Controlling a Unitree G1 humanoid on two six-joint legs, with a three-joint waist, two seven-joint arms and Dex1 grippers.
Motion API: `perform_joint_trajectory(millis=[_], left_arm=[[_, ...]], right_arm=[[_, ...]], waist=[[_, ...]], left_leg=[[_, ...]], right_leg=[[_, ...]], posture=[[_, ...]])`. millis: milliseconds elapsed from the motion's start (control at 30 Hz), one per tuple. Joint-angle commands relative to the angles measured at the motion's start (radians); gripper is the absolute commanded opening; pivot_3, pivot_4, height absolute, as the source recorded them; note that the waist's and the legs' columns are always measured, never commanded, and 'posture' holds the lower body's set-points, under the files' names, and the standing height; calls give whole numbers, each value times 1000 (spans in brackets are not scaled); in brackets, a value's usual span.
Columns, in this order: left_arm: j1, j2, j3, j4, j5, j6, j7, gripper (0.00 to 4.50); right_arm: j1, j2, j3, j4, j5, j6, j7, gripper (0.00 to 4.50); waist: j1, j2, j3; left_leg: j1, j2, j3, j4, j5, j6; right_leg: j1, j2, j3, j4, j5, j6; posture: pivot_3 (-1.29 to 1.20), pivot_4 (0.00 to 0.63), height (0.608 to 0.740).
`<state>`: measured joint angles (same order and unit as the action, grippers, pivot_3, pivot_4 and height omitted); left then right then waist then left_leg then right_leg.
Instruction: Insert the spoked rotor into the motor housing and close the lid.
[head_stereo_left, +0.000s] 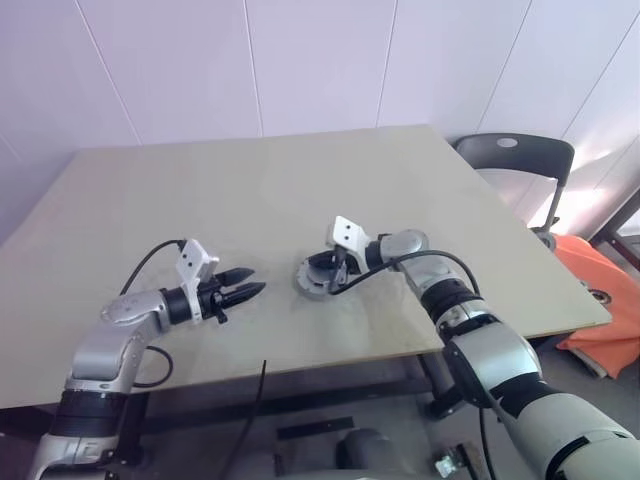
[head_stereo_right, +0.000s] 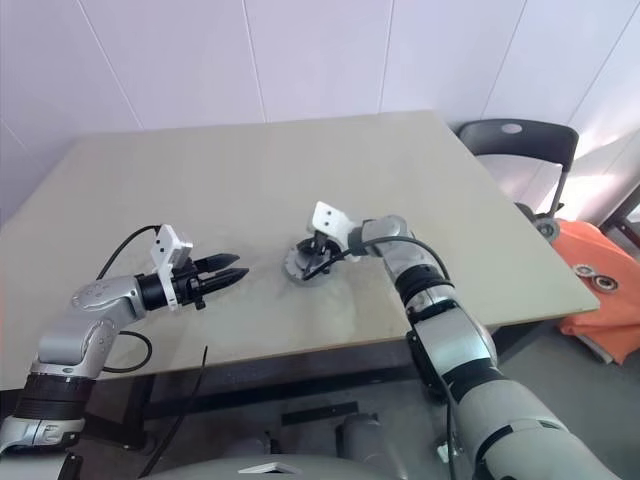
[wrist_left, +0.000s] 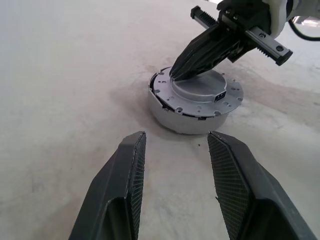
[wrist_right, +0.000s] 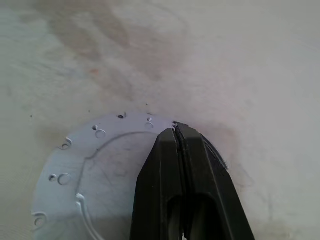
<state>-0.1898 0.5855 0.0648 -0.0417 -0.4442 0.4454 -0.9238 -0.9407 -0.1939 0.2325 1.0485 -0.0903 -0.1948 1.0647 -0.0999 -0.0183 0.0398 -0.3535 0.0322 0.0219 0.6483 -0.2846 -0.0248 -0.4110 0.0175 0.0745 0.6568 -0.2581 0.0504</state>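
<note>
A round grey puck, the motor housing (wrist_left: 185, 120), sits mid-table with the lid (wrist_left: 200, 87) lying flat on top of it. The spoked rotor is hidden. My right gripper (wrist_left: 175, 75) is shut, its joined tips resting on the lid's upper face near the rim; the right wrist view shows the lid (wrist_right: 100, 165) just under the closed fingers (wrist_right: 165, 190). My left gripper (head_stereo_left: 256, 280) is open a short way to the left of the housing (head_stereo_left: 305, 283), pointing at it with nothing between its fingers (wrist_left: 125, 185).
The puck stands on a pale wooden table (head_stereo_left: 250, 190), not far from its near edge. A black chair (head_stereo_left: 515, 160) and an orange object (head_stereo_left: 600, 290) are off the table's right side. Black cables run from both wrists.
</note>
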Motion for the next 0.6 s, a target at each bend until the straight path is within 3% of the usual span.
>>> perform_joint_trajectory(millis=[33,333,600], left_arm=[[-9,3,25,-27,-16,-8,1,2119],[9,0,25,-41,-22,-9,8,2119],[24,-10,16,-50,-30,-4,9,2119]], right_arm=[[-20,9,-61,-39,65,-84,8,32],[26,-35,-107,-83,49,-335,-172,32],[236,-112,-129,-283,117,-277,-163,32]], waist=[[0,0,0],[1,0,0],[0,0,0]], left_leg=[[0,0,0,0,0,0],[0,0,0,0,0,0],[-1,-1,0,0,0,0]], right_leg=[[0,0,0,0,0,0],[0,-1,0,0,0,0],[1,-2,0,-2,0,0]], posture=[[0,0,740],[0,0,740],[0,0,740]])
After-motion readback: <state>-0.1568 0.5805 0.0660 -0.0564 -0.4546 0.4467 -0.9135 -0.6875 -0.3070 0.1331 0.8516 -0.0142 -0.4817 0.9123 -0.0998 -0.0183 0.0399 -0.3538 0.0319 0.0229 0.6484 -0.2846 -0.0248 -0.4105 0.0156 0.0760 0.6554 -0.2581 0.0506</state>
